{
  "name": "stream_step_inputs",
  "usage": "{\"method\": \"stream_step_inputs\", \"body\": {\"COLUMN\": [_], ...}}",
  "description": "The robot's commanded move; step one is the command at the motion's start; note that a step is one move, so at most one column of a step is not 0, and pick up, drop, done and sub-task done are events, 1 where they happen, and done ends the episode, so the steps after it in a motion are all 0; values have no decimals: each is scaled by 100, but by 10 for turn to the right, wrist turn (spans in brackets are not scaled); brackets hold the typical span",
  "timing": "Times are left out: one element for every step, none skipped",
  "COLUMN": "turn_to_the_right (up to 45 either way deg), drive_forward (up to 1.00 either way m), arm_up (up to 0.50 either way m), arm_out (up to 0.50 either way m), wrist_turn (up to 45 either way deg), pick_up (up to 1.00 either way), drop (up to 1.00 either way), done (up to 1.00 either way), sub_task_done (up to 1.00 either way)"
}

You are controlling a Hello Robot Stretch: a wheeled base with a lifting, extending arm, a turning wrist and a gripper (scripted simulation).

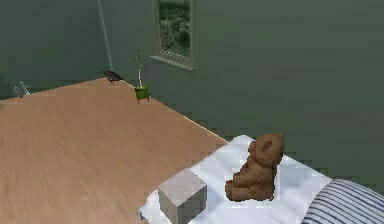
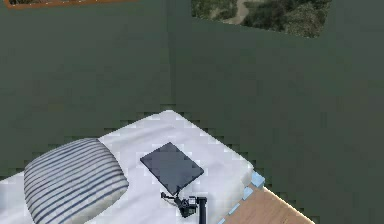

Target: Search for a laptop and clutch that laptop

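A flat, dark grey laptop (image 2: 172, 165) lies closed on the white bed (image 2: 130, 135) in the arm side view, just right of a grey-and-white striped pillow (image 2: 72, 180) and near the mattress's lower edge. The arm (image 2: 203, 212) rises as a short dark bar from the bottom of that view, and the gripper (image 2: 183, 203) sits at its end, right below the laptop's nearest corner (whether the fingers touch it or merely hang close cannot be told). With the laptop and sheet lying just behind the gripper's far end, I cannot tell whether it has hold of anything, nor how its fingers are set. Dark green walls close in behind the bed, with a window (image 2: 270, 12) high up. In the forward view a brown teddy bear (image 1: 257, 170) sits on the bed beside a grey box (image 1: 182, 196), and a small potted plant (image 1: 141, 82) stands across the wooden floor (image 1: 90, 140).
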Motion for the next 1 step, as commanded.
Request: {"method": "stream_step_inputs", "body": {"turn_to_the_right": [0], "drive_forward": [0], "arm_up": [0], "arm_out": [0], "wrist_turn": [0], "pick_up": [100], "drop": [0], "done": [0], "sub_task_done": [0]}}
